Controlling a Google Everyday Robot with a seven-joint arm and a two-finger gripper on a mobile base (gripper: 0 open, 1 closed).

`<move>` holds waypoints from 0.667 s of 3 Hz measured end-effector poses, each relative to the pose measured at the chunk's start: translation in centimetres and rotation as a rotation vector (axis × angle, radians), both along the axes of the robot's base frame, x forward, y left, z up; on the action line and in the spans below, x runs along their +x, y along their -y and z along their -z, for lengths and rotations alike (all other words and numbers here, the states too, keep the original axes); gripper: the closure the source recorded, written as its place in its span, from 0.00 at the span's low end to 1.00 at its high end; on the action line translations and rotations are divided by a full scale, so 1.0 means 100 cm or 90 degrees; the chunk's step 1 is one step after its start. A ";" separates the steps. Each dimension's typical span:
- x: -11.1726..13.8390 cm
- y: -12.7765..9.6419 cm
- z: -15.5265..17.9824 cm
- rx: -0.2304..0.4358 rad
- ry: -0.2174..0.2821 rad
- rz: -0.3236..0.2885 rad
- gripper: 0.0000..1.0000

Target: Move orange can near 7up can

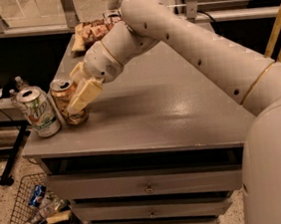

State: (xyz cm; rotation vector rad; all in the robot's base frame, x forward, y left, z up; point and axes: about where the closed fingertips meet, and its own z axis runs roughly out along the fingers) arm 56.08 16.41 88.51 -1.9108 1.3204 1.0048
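— Where is the gripper (71,91) in the camera view?
— Low over the front left corner of the grey table (151,115); the white arm (194,53) reaches down to it from the right.
— And its claw?
— Opening to let go of the orange can (60,100); one pale finger (84,94) lies across the can's front, the other sits behind its silver top.
— Where is that can?
— Standing on the table near the left edge, just beside the 7up can (38,114); the two look to be touching or very nearly so, I cannot tell which; the 7up can is upright at the very corner.
— Anything else?
— Snack bags (92,31) at the table's far end, well apart from the cans; drawers (148,188) under the tabletop; a wire basket (21,216) of packets on the floor at lower left.
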 end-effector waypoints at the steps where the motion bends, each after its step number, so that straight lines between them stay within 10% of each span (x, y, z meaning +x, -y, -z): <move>1: -0.001 -0.002 0.001 0.000 -0.001 -0.002 0.00; 2: -0.006 0.008 -0.003 -0.004 0.011 0.004 0.00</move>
